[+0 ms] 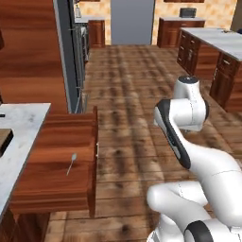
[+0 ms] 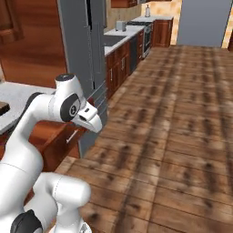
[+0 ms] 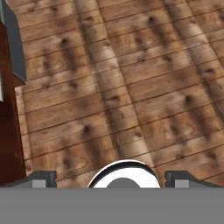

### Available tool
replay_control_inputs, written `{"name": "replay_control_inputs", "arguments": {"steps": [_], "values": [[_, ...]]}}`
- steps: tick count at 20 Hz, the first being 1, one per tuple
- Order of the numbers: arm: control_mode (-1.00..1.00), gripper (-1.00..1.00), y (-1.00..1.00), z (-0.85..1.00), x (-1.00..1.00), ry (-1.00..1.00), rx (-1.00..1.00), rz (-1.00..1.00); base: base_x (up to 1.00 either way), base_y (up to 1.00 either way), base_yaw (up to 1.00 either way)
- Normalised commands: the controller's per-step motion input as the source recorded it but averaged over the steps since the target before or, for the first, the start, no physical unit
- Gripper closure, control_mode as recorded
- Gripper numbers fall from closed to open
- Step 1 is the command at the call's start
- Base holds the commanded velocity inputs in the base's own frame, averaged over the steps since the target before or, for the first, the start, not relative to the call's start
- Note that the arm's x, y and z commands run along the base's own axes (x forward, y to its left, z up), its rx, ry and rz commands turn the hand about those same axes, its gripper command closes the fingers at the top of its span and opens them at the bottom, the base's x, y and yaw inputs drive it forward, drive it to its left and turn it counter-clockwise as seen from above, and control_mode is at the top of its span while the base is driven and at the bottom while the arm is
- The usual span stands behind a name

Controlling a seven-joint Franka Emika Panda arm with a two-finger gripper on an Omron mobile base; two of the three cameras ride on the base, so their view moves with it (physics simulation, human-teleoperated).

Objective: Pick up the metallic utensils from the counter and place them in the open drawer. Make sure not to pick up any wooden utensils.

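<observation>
Metallic utensils: one slim silver piece [image 1: 71, 163] already lies flat in the open drawer [image 1: 56, 189], so part of the job looks done; the other piece I cannot find on the marble surface [image 1: 19, 127]. The tool [image 3: 109, 180], fingers spread and empty, faces plank floor [image 3: 131, 87], well apart from the drawer

The open drawer [image 1: 52, 160] is reddish-brown wood with a smooth, faintly satin bottom; a slim utensil [image 1: 71, 163] lying in it looks silver-grey metal. The counter [image 1: 21, 127] is pale veined marble, polished; the floor [image 1: 132, 94] is knotty brown planks with a dull sheen; the arm [image 1: 189, 142] is glossy white plastic with dark joints.
</observation>
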Motion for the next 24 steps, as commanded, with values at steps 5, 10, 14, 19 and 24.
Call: {"name": "replay_control_inputs", "arguments": {"steps": [5,10,14,19,24], "values": [[1.0,-1.0,0.0,0.0,0.0,0.0,0.0,0.0,0.5,-1.0,-0.27],[1.0,-1.0,0.0,0.0,0.0,0.0,0.0,0.0,0.97,-1.0,-0.13],[1.0,-1.0,0.0,0.0,0.0,0.0,0.0,0.0,1.0,-1.0,-0.01],[1.0,-1.0,0.0,0.0,0.0,0.0,0.0,0.0,0.89,-1.0,0.0],[1.0,-1.0,0.0,0.0,0.0,0.0,0.0,0.0,0.46,-1.0,0.0]]}}
